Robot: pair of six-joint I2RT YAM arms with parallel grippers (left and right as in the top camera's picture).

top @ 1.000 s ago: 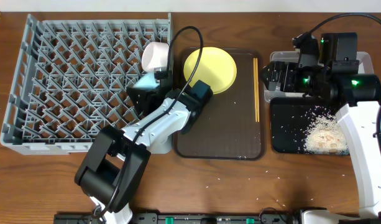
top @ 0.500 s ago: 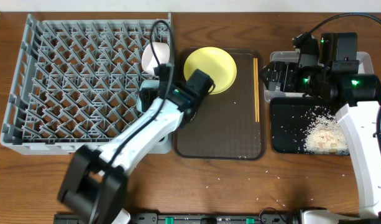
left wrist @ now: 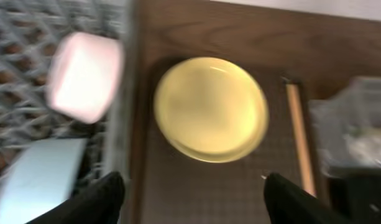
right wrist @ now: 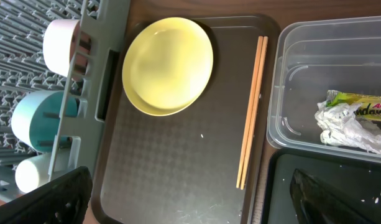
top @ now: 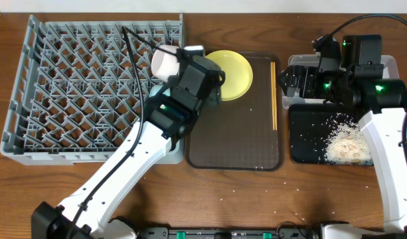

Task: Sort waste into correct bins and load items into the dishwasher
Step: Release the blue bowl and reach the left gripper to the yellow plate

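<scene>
The left tool (left wrist: 196, 198), released and empty, hovers over the plate (left wrist: 210, 109); it should pinch the near rim squarely, then lift toward the rack (top: 77, 86). The right tool (right wrist: 190, 199) hangs released.

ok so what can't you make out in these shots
Light blue bowl: overhead, mostly hidden under the left arm; left wrist, blurred.
Snack wrapper: right wrist, cut off by the right edge.
Rice crumbs: overhead, too small to count.

Matt grey plastic dish rack (top: 77, 86); smooth, faintly glossy yellow plate (right wrist: 168, 65); bare wooden chopsticks (right wrist: 251, 112); clear shiny plastic container (right wrist: 302, 62); finely textured brown tray (right wrist: 178, 168); wood-grain table (top: 243, 199).
</scene>
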